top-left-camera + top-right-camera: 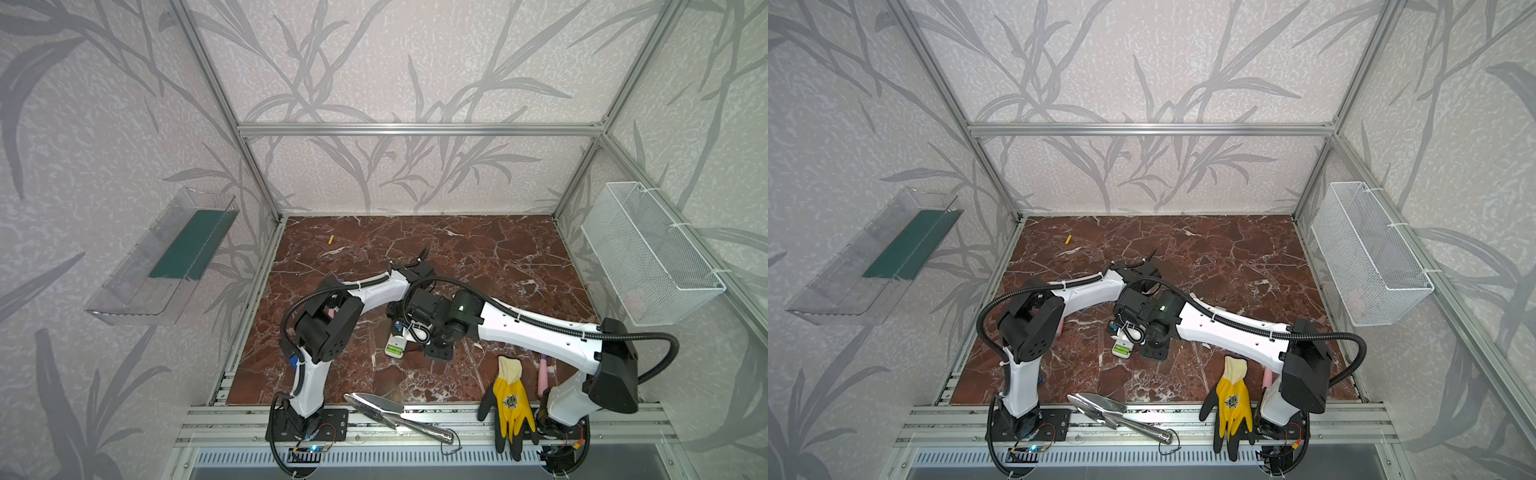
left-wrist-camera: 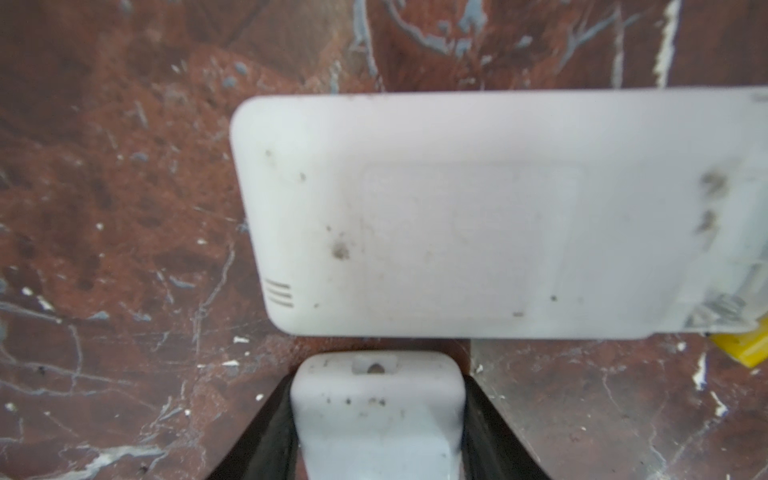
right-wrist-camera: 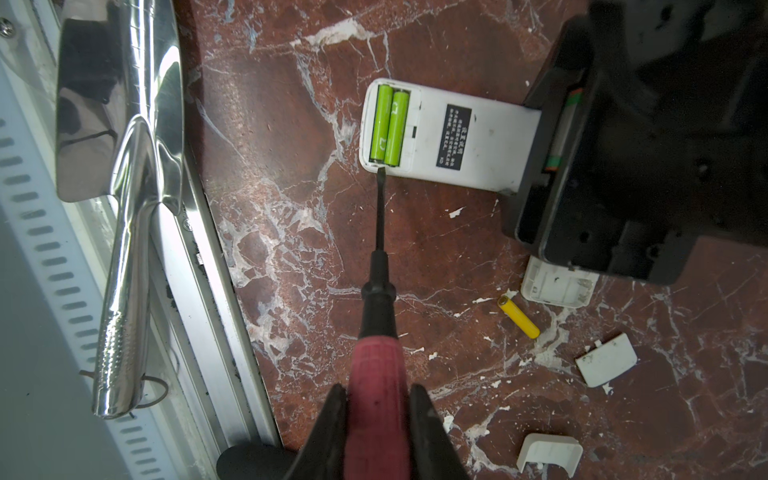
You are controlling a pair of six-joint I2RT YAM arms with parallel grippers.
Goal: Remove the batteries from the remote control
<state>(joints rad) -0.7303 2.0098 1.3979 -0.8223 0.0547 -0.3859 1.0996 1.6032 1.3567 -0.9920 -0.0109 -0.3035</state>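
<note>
- Landmark: white remote (image 3: pixel 486 145), lying back-up on the marble table (image 3: pixel 291 249), with its battery bay uncovered at 1 end.
- Left to do: 2 lime green batteries (image 3: pixel 388 124) sit in that bay, side by side and parallel. They fill it, and neither is lifted.
- Done: 2 yellow cells are out of any remote.
  - The near yellow battery (image 3: pixel 519 318) lies on the table off the white remote's long side, near but apart.
  - The far yellow battery (image 1: pixel 331 239) lies well apart from the white remote, beyond its covered end, in both top views.
- Judgement: roughly half complete, 2 of 4 cells unloaded.
- Second remote (image 2: pixel 457 216): white, back-up, lying beside the white remote and partly under the left arm. Its bay is not clearly shown.
- 2 loose white covers (image 3: pixel 606 359) lie farther from the white remote than the near yellow battery.
- Right gripper (image 3: pixel 377 395): its jaws pinch the pink handle of the screwdriver (image 3: pixel 376 307). The flat tip touches the white remote's rim at the end of the green pair, presumably to lever them out.
- Left gripper (image 2: pixel 376 390): its jaws appear closed on a white plastic piece (image 2: pixel 376 424) of unclear kind. It works over the white remote's end opposite the bay.
- Appearance: the green cells are glossy, finger-thin and carry pale print. The near yellow cell is bright with a metal-coloured end.
</note>
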